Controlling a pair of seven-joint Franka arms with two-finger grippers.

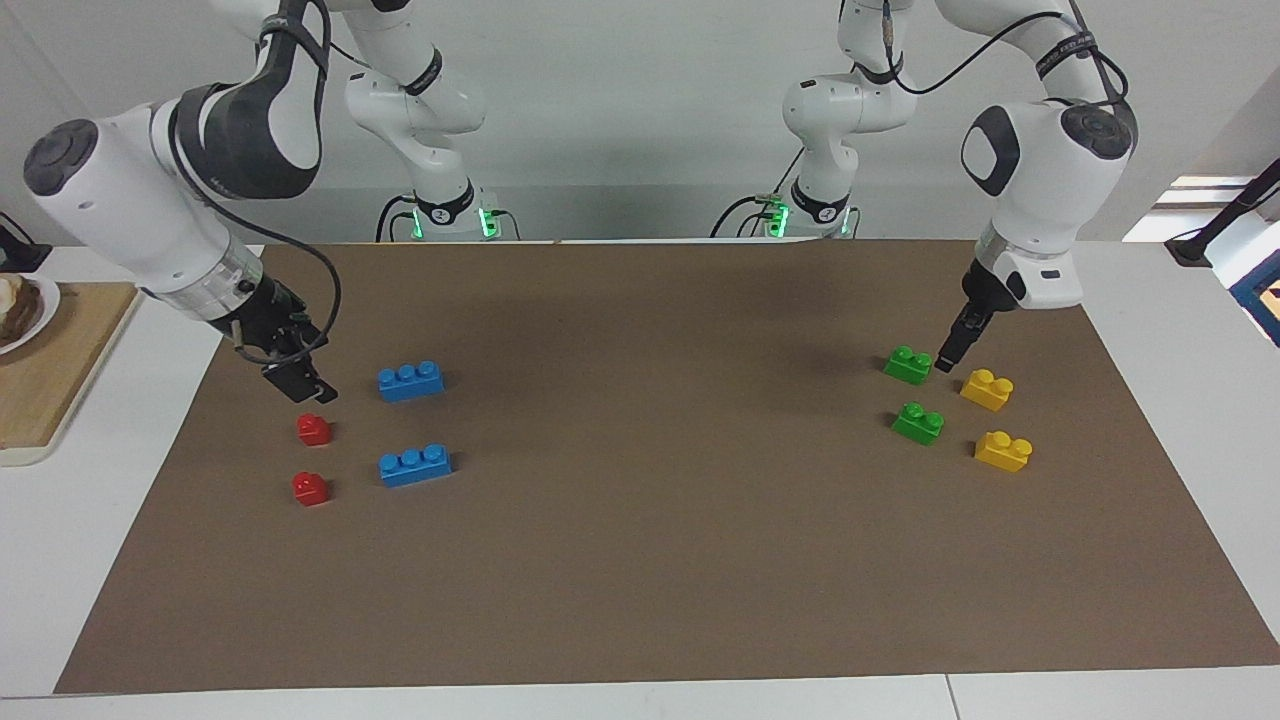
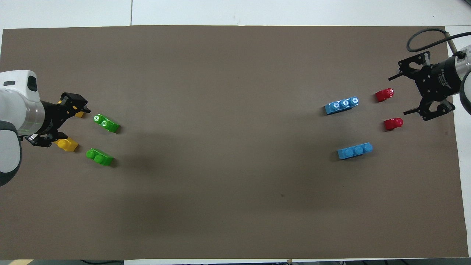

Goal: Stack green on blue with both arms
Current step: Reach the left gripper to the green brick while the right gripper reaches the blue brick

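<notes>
Two green bricks lie at the left arm's end of the mat, one nearer (image 1: 908, 364) (image 2: 99, 156) and one farther (image 1: 918, 423) (image 2: 106, 123). Two blue bricks lie at the right arm's end, one nearer (image 1: 410, 381) (image 2: 355, 151) and one farther (image 1: 415, 466) (image 2: 342, 105). My left gripper (image 1: 945, 360) (image 2: 64, 125) is open and empty. It hangs high between the nearer green brick and a yellow brick. My right gripper (image 1: 300, 385) (image 2: 399, 95) is open and empty. It is high over the mat by the red bricks, beside the nearer blue brick.
Two yellow bricks (image 1: 986, 388) (image 1: 1003, 450) lie beside the green ones, toward the left arm's end. Two red bricks (image 1: 313, 428) (image 1: 310, 488) lie beside the blue ones. All are on a brown mat (image 1: 640, 560). A wooden board (image 1: 40, 380) with a plate (image 1: 20, 310) lies off the mat.
</notes>
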